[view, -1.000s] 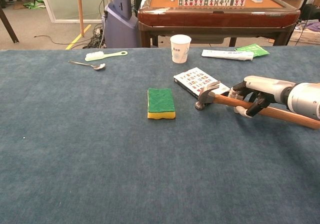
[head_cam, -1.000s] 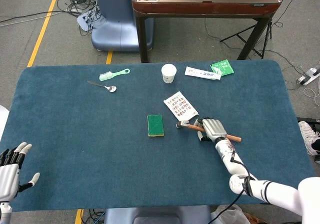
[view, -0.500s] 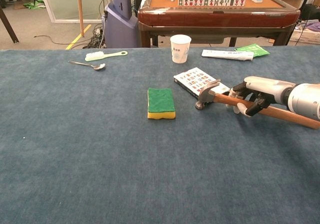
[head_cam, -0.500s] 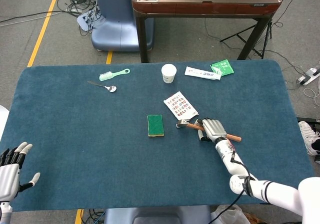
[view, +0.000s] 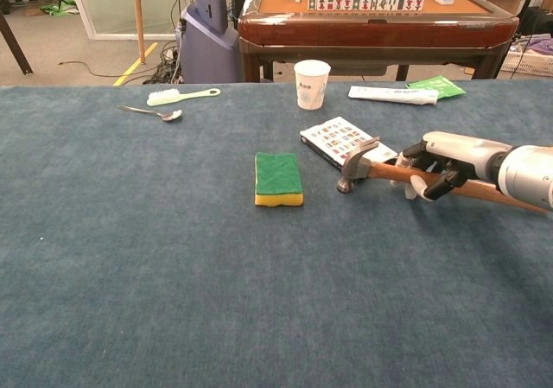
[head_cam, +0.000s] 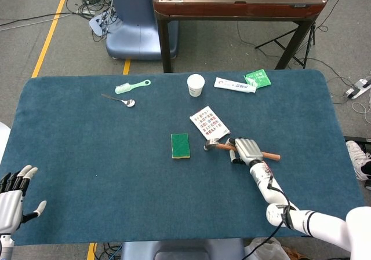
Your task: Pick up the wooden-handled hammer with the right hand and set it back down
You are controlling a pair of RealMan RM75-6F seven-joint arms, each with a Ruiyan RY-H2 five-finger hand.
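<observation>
- Since the earlier frames, the hammer (view: pixel 380 170) has tipped a little in my grip: its handle end sits slightly higher and lies closer to level, while the head hangs in much the same spot.
- My right hand (view: pixel 441 174) is wrapped round the wooden handle, fingers curled under it, holding it partway along with the metal head pointing toward the middle of the table (head_cam: pixel 87 156).
- From the chest view the hammer head hangs just beside the near corner of the printed box (view: pixel 339 139); whether the head touches the cloth I cannot tell.
- From the head view the same hold shows: my right hand (head_cam: pixel 246 150) over the handle, the hammer (head_cam: pixel 215 145) head just below the box (head_cam: pixel 208 123), the handle's free end sticking out to the right.
- A green sponge (view: pixel 278 178) lies flat to the left of the hammer head, clearly apart from it.
- My left hand (head_cam: pixel 13 193) hangs at the table's near left corner, fingers spread and holding nothing.
- Along the far side lie a paper cup (view: pixel 311 84), a toothpaste tube (view: pixel 391 95), a green packet (view: pixel 436 86), a green brush (view: pixel 181 95) and a spoon (view: pixel 154 111).
</observation>
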